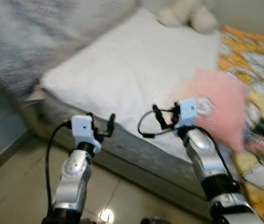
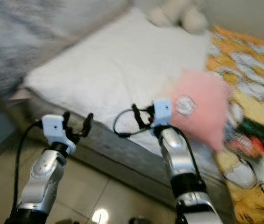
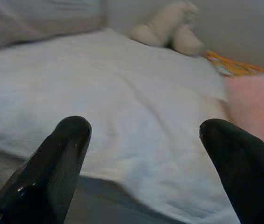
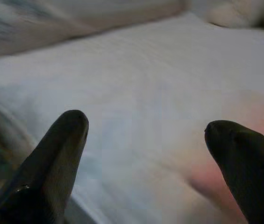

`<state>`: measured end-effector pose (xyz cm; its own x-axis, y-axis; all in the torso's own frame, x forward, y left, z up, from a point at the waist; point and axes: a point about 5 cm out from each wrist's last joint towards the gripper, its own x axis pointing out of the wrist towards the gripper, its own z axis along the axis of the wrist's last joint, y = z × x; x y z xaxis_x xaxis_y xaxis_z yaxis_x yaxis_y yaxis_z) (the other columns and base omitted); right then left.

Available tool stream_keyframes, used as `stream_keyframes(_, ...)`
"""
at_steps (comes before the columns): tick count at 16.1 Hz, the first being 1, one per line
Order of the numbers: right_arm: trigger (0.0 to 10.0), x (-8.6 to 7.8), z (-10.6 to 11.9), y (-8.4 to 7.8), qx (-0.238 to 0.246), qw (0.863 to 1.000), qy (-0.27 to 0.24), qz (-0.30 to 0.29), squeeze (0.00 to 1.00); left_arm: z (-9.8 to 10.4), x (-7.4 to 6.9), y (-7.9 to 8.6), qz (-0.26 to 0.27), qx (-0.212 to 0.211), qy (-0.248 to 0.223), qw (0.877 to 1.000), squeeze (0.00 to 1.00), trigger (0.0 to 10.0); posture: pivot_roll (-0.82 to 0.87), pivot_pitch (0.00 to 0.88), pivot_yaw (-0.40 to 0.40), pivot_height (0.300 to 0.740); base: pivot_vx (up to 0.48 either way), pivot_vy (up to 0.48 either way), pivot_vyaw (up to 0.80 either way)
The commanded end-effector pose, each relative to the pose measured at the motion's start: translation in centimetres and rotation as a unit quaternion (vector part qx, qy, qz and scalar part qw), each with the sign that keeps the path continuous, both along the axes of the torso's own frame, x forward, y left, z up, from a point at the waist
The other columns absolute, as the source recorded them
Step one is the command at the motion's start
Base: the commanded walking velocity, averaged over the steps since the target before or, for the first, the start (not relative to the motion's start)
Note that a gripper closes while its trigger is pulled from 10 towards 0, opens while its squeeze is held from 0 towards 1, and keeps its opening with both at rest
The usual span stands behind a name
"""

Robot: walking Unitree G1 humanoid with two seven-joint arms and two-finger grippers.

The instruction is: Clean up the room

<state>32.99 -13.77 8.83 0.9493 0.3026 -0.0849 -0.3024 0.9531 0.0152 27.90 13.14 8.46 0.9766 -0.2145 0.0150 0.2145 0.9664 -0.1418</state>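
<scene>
Bed (image 1: pixel 122 70) ahead; both hands, left hand (image 1: pixel 101 125) and right hand (image 1: pixel 162 116), released. Approach squarely, then reach the pink pillow (image 1: pixel 223 107).

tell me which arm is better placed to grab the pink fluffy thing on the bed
Right, probably. The right gripper is open and raised beside the pink plush on the bed, pink showing past one of its fingers. The left gripper, also open, is at the bed's near edge, farther away.

one white blanket (image 1: pixel 136 70), one pink pillow (image 1: pixel 223 109), one cream plush toy (image 1: pixel 188 14)
</scene>
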Motion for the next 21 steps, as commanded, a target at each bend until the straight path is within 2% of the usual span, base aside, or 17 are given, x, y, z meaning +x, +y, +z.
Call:
stream_keyframes(1,10.0,0.1,0.8,-0.9,0.0,1.0,-0.024,-0.017,0.0,0.8,0.5,-1.0,-0.023,-0.001,-0.017,1.0,0.0,10.0,-0.07,0.0,-0.047,0.74,0.0,-0.45,-0.77)
stream_keyframes(5,10.0,0.2,1.7,-1.2,-0.026,0.998,-0.049,-0.013,0.0,1.0,0.6,-2.0,-0.052,-0.023,-0.025,0.998,0.0,10.0,-0.11,0.0,-0.034,0.74,0.0,-0.442,-0.77)
stream_keyframes(9,10.0,0.2,2.4,-1.8,-0.034,0.996,-0.071,-0.029,0.0,0.8,0.9,-1.9,-0.059,-0.025,-0.02,0.998,0.0,10.0,-0.13,0.0,-0.014,0.74,0.076,-0.301,-0.77)
stream_keyframes(11,10.0,0.0,2.6,-2.1,-0.023,0.995,-0.082,-0.049,0.0,0.6,1.4,-0.5,-0.028,-0.017,-0.011,0.999,0.0,10.0,-0.15,0.0,0.003,0.74,0.0,0.0,-0.39)
stream_keyframes(14,10.0,-0.4,1.9,-3.3,0.05,0.992,-0.063,-0.102,0.0,0.6,1.5,2.8,0.06,-0.031,-0.005,0.998,0.0,10.0,-0.16,0.0,0.032,0.74,0.0,0.0,0.0)
stream_keyframes(15,10.0,-0.5,1.8,-3.3,0.054,0.991,-0.062,-0.106,0.0,0.7,1.4,3.6,0.084,-0.029,-0.006,0.996,0.0,10.0,-0.16,0.0,0.038,0.74,0.0,0.0,0.0)
stream_keyframes(17,10.0,-0.6,1.7,-2.9,0.055,0.992,-0.059,-0.102,0.0,0.8,1.3,3.9,0.093,-0.007,-0.008,0.996,0.0,10.0,-0.15,0.0,0.04,0.74,0.0,0.0,0.0)
stream_keyframes(21,10.0,-0.3,1.8,-2.2,0.046,0.993,-0.06,-0.088,0.0,0.9,1.7,3.9,0.095,-0.003,-0.003,0.995,0.0,10.0,-0.15,0.0,0.048,0.74,0.0,0.0,0.0)
